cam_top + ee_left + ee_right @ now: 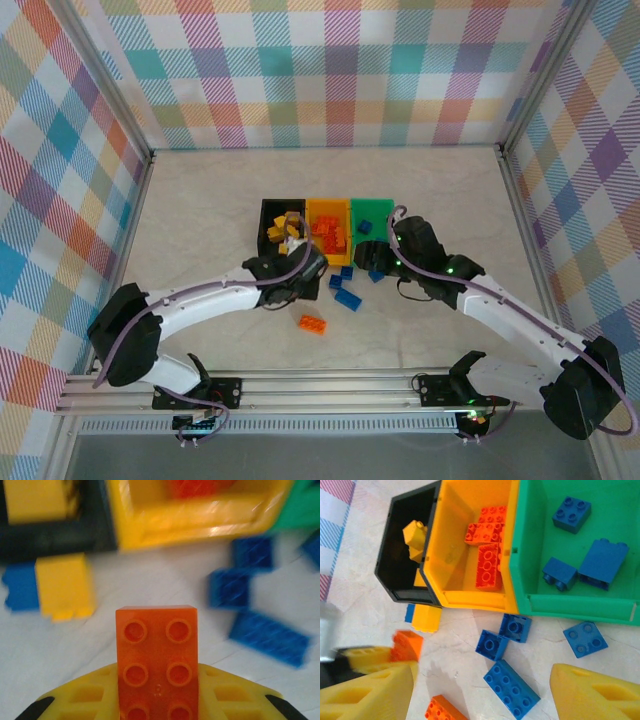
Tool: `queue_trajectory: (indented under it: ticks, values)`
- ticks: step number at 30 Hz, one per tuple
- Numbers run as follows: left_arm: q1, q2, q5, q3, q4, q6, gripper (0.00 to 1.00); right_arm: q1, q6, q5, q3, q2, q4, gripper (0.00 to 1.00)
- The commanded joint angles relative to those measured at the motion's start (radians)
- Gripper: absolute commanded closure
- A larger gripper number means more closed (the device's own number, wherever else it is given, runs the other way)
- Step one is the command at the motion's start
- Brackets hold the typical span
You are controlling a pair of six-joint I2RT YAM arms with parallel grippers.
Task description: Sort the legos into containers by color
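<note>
- Legos [346, 296] are lying partly in the bins, partly loose on the table [200, 220] in front of them.
- In the bins: black bin [390, 565] is holding yellow bricks [415, 540], orange bin [452, 535] is holding orange bricks [487, 562], green bin [530, 540] is holding three blue bricks [572, 514].
- Left gripper [158, 680] is clamping an orange brick [157, 640] between its fingers, studs facing the wrist camera, in front of the black and orange bins.
- Right gripper [485, 667] is hovering with jaws apart, gripping nothing, above the table just in front of the orange and green bins.
- Four loose blues [512, 687] are sitting on the table under and around it.
- Spare orange brick [442, 710] is lying on the table nearer the arm bases.
- Yellow brick [427, 617] and blue brick [410, 614] are sitting side by side against the black bin's front wall.
</note>
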Motion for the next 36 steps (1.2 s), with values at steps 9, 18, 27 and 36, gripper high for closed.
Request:
queue_trajectory:
  ticks: [9,18,27,36]
  values:
    - [0.169,0.412,0.036,0.481,-0.028,0.126,0.77,-0.009,0.034,0.001,-0.065,-0.083,-0.063,0.27]
    - [0.188,0.478,0.1,0.641,-0.051,0.109,0.4,-0.009,0.01,-0.07,-0.091,-0.057,-0.067,0.25]
    - [0.141,0.161,0.166,0.454,0.022,0.076,0.07,0.01,-0.1,-0.215,-0.076,0.147,-0.004,0.25]
    - [0.12,-0.265,0.086,0.024,-0.029,-0.023,0.0,0.076,-0.186,-0.177,0.029,0.397,0.01,0.27]
